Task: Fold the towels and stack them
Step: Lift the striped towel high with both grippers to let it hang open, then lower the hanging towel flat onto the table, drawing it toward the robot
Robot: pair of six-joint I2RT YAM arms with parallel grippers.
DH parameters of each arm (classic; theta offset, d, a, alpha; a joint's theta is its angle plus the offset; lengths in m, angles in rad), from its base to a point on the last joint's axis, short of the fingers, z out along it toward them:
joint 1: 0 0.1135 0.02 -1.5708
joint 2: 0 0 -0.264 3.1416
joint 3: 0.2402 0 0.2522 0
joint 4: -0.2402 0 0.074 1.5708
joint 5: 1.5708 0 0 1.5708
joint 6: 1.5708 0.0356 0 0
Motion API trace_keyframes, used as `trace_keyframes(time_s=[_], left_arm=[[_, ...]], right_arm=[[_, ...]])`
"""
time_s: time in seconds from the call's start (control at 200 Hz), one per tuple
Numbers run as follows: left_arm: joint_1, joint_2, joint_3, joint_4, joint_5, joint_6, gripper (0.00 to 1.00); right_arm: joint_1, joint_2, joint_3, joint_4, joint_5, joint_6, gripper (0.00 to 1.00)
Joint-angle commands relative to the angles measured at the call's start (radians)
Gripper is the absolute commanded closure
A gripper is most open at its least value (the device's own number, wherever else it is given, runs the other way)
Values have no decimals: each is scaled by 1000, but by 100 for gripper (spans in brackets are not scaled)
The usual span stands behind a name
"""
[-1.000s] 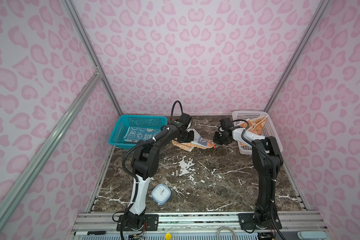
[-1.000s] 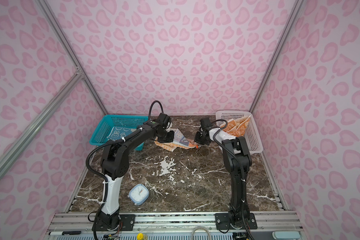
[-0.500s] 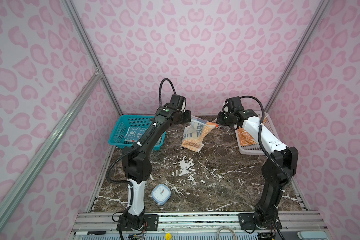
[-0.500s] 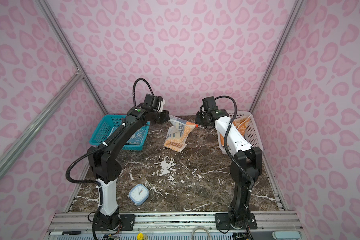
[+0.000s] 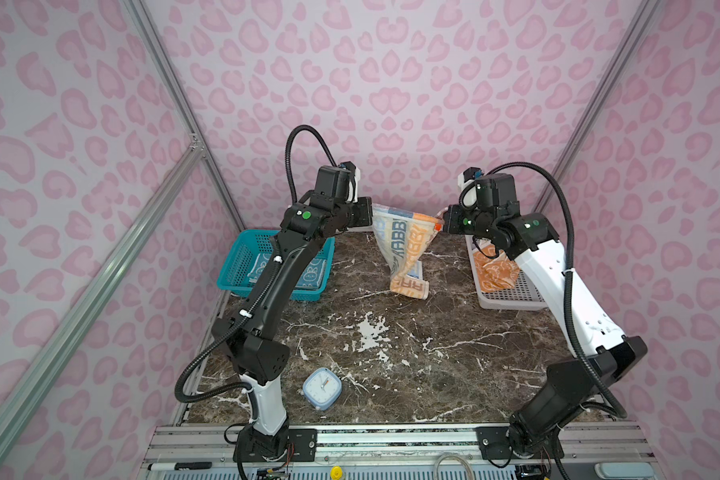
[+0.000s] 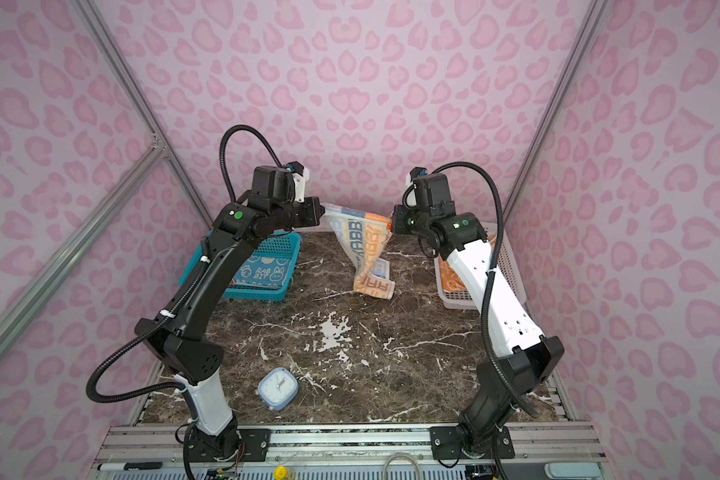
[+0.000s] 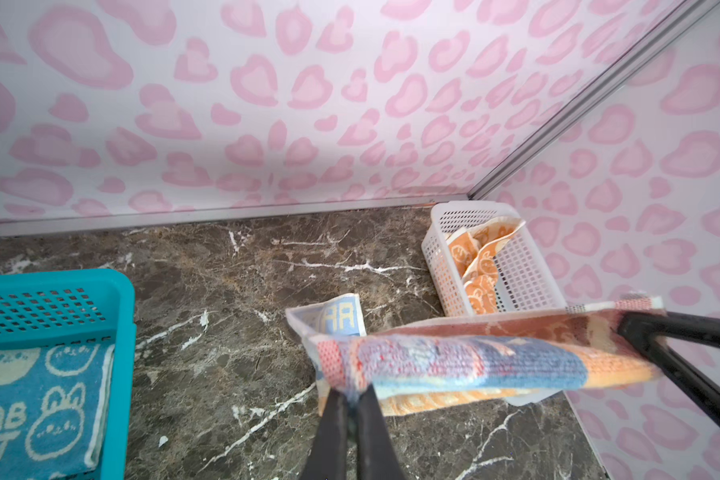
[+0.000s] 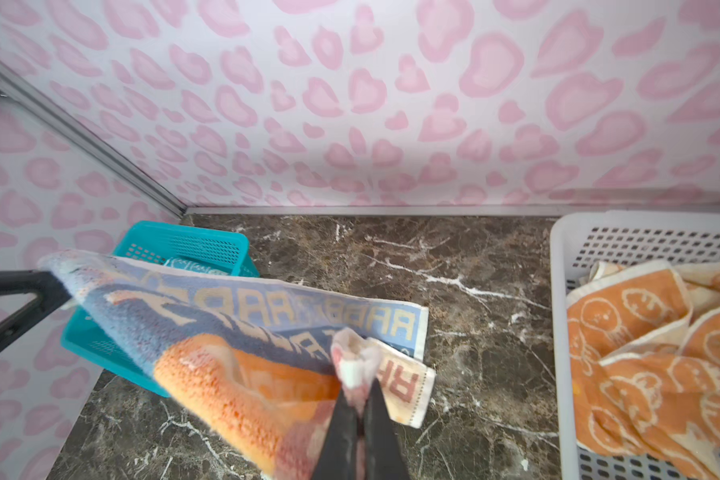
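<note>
The striped towel [image 5: 406, 245] with "RABBIT" lettering hangs in the air over the back of the table, stretched between my two grippers. My left gripper [image 5: 371, 216] is shut on its one top corner [image 7: 341, 365], and my right gripper [image 5: 441, 222] is shut on the other top corner [image 8: 354, 357]. The towel sags to a point, and its lower end [image 6: 373, 286] rests on the marble. A blue towel [image 5: 308, 274] lies flat in the teal basket [image 5: 233, 266]. An orange-and-cream towel [image 5: 493, 266] lies crumpled in the white basket [image 5: 512, 297].
The teal basket stands at the back left and the white basket at the back right, both next to the walls. A small blue clock [image 5: 321, 388] lies near the table's front edge. Pink patterned walls close in three sides.
Both grippers have risen from the table and drawn apart, lifting the striped towel off the marble. It now hangs spread between them instead of lying bunched.
</note>
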Motion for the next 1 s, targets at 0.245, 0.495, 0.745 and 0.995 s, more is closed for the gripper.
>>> trace_keyframes(time_s=[0.245,0.495,0.745,0.995], left_arm=[[-16,-216,-145,71,-11,24,97],[-44,-349,-171,79,26,-24,97],[-16,-266,-67,10,8,-77,97],[69,20,-9,-49,29,-89,97]], right_arm=[[56,-222,-71,32,129,-108,100],[76,-342,-57,46,111,-123,100],[61,-211,122,-74,141,-83,100],[-11,127,281,-255,104,-13,100]])
